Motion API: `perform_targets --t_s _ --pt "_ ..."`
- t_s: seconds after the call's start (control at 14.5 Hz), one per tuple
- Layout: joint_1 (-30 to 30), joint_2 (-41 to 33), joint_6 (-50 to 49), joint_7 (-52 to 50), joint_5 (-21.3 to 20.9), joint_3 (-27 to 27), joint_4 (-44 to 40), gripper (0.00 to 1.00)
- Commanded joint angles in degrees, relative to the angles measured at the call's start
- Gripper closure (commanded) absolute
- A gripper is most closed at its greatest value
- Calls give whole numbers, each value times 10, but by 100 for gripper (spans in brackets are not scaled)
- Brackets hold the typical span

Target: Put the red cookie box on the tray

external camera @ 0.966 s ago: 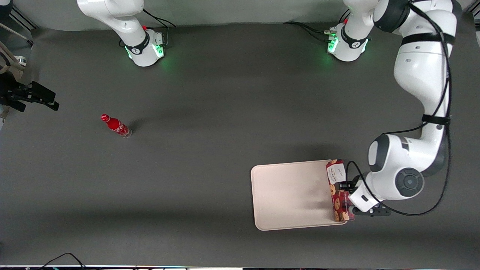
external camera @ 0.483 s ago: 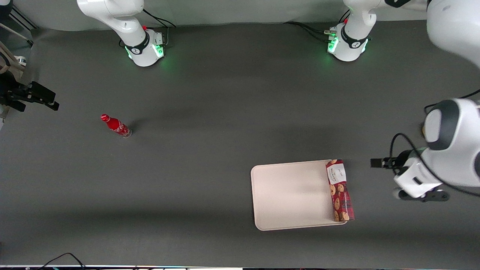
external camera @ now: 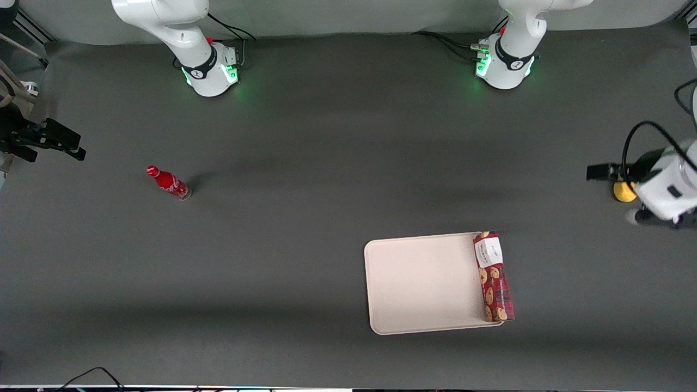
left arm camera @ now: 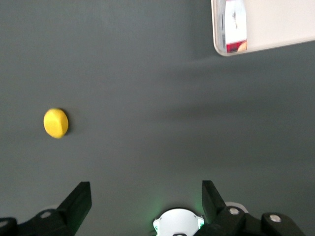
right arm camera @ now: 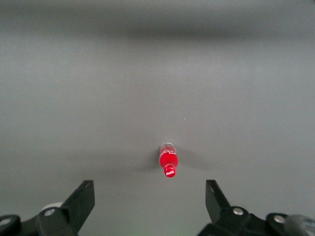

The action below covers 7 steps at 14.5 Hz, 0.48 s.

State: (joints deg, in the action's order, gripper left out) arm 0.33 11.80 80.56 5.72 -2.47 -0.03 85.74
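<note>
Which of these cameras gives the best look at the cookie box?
The front view: the whole red cookie box shows, lying along the tray edge nearest the working arm. The left wrist view catches only its white end; the right wrist view misses it. The gripper hangs open, away from it.

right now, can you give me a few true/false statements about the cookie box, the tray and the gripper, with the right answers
1. The red cookie box lies along the tray edge that faces the working arm's end of the table. True.
2. The gripper is shut on the cookie box. False: it is open and holds nothing, up over bare table well away from the tray.
3. A small yellow object sits on the table close to the gripper. True.
4. The red bottle stands on the tray. False: it is on the table toward the parked arm's end, far from the tray.
5. The cookie box stands upright on its end. False: it lies flat, its white end farther from the front camera.
</note>
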Motion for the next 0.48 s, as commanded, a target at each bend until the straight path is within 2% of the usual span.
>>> perform_targets --t_s 0.0,0.14,0.41 --pt "-5 -182 101 9 11 20 235 0" --pt "-6 -213 104 8 10 21 250 0" --pt "-11 -195 87 8 8 14 190 0"
